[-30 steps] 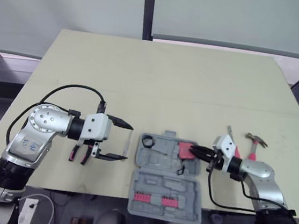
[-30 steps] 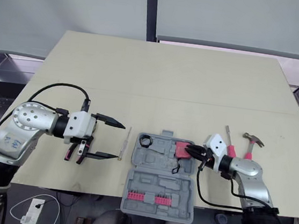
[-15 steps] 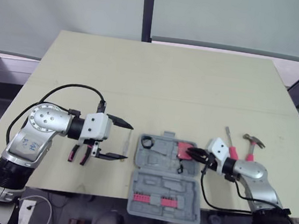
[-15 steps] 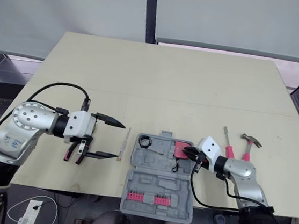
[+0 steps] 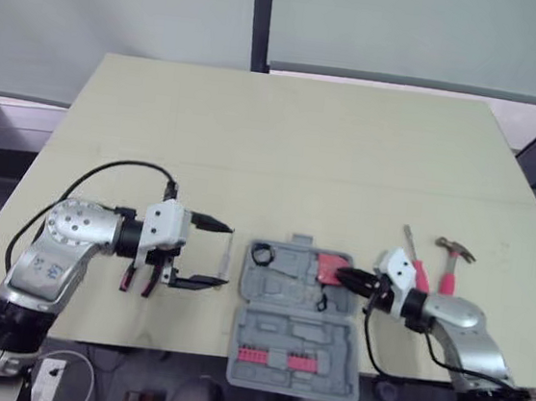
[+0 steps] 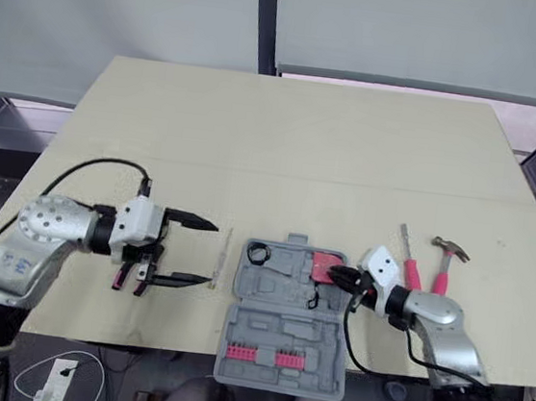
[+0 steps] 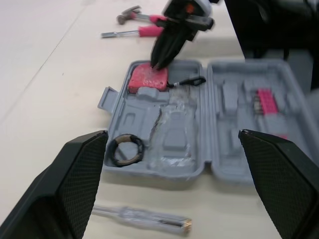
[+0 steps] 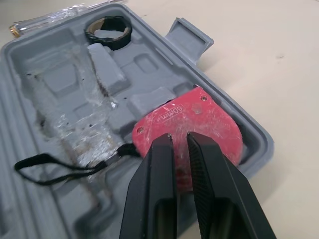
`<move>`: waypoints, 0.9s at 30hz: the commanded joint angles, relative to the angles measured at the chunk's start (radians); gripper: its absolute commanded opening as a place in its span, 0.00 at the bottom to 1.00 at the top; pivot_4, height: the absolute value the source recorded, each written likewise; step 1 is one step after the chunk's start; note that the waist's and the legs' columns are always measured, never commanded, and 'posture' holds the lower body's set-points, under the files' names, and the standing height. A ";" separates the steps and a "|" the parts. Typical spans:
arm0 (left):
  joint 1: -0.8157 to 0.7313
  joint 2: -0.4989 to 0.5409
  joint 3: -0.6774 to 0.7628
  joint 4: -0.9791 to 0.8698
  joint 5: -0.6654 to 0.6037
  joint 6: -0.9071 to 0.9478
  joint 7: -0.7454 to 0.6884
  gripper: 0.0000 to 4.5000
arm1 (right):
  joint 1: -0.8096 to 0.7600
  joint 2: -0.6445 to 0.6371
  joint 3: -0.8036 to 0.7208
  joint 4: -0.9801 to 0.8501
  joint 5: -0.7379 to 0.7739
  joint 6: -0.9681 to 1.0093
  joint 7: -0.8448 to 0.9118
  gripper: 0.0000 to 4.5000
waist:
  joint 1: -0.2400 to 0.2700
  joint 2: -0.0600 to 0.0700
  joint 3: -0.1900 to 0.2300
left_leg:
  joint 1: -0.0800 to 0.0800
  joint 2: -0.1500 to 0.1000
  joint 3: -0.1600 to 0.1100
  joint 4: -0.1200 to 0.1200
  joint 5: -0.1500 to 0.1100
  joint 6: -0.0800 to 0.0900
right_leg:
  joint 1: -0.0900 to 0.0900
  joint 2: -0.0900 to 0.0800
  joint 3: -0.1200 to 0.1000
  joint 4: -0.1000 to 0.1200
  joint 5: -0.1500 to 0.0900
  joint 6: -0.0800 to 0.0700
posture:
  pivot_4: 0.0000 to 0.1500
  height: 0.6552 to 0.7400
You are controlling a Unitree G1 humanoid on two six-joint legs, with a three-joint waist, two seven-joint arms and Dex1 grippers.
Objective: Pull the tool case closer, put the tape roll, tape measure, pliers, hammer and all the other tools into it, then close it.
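While left gripper gapes wide at lower left, right gripper, jaws narrow, touches tape measure. Case open.

Beige bench: open grey tool case at near edge. Clear screwdriver just left of it, pliers farther left. Pink-handled screwdriver and hammer lie right.

Tool case lay unfolded on counter; right jaws drawn together, tips at red tape measure (case's far-right pocket); left jaws spread wide.
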State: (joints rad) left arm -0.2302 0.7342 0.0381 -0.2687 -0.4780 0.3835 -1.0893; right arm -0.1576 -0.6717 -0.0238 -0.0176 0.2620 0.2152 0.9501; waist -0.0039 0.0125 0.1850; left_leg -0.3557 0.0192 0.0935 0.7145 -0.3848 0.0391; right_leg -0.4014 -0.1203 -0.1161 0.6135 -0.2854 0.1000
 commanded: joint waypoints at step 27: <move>0.461 -0.019 0.519 0.070 0.071 0.034 0.406 1.00 | 0.198 -0.362 -0.542 0.120 0.161 0.085 0.074 0.99 | -0.009 0.001 0.000 | 0.004 -0.004 0.010 -0.014 -0.003 -0.001 | -0.008 -0.011 0.004 -0.002 -0.001 -0.001 | 1.00 1.00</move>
State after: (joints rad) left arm 0.2207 0.7120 0.5760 -0.0950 -0.4384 0.3930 -0.7494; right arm 0.0488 -1.0313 -0.5544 0.2164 0.3601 0.2351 1.0338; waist -0.0127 0.0140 0.1855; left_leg -0.3519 0.0152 0.1035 0.7004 -0.3868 0.0384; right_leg -0.4102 -0.1311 -0.1117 0.6119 -0.2861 0.0988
